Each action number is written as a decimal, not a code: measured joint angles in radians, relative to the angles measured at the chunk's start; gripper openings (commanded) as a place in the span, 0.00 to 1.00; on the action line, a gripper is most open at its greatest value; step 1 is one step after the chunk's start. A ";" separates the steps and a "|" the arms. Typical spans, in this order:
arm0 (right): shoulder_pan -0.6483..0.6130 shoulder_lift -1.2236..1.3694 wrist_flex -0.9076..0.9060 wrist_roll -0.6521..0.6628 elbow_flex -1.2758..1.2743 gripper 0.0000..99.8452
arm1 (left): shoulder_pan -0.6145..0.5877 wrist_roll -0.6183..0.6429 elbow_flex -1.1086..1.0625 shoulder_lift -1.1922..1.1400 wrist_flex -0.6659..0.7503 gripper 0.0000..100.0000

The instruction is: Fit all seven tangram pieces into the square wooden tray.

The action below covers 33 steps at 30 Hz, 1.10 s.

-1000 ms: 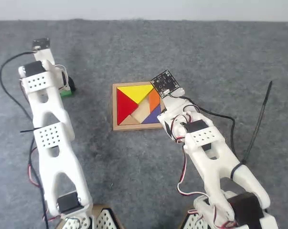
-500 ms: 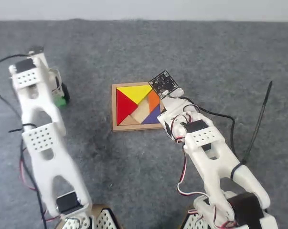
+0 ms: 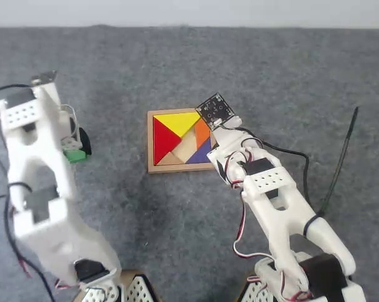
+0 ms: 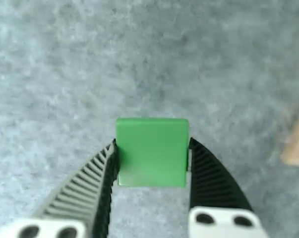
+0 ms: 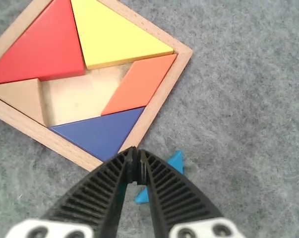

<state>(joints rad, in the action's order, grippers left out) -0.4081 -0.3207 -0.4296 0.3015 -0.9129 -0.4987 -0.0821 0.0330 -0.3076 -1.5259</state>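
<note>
Left pincer (image 4: 152, 147) is clamped across two opposite flat edges of the green square (image 4: 151, 152), jaws open just to its width. The piece is at about 9 o'clock from the tray (image 3: 150, 141), well apart. It's probably lifted clear of the worktop (image 3: 271, 75), hard to confirm. Expect light, rigid wood with slick paint. The edge grip is right; keep it level or it'll twist. Right pincer (image 5: 134, 161) is fully closed and empty, over the small blue triangle (image 5: 175, 161) just outside the tray rim.
</note>
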 measured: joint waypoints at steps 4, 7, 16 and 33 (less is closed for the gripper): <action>0.011 0.000 0.000 0.000 0.000 0.01 | 0.104 0.006 -0.221 0.238 0.074 0.09; 0.035 0.000 0.000 0.000 0.000 0.01 | 0.229 0.037 -0.342 0.400 0.141 0.09; 0.106 0.000 0.000 -0.023 0.037 0.01 | 0.575 0.333 -0.347 0.350 0.282 0.09; 0.101 0.000 0.000 -0.023 0.037 0.01 | 0.729 0.818 -0.140 -0.037 0.400 0.28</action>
<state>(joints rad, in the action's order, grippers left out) -0.3069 -0.3207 -0.4296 0.2785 -0.8761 0.2302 0.7357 -0.1066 -0.3445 -1.1254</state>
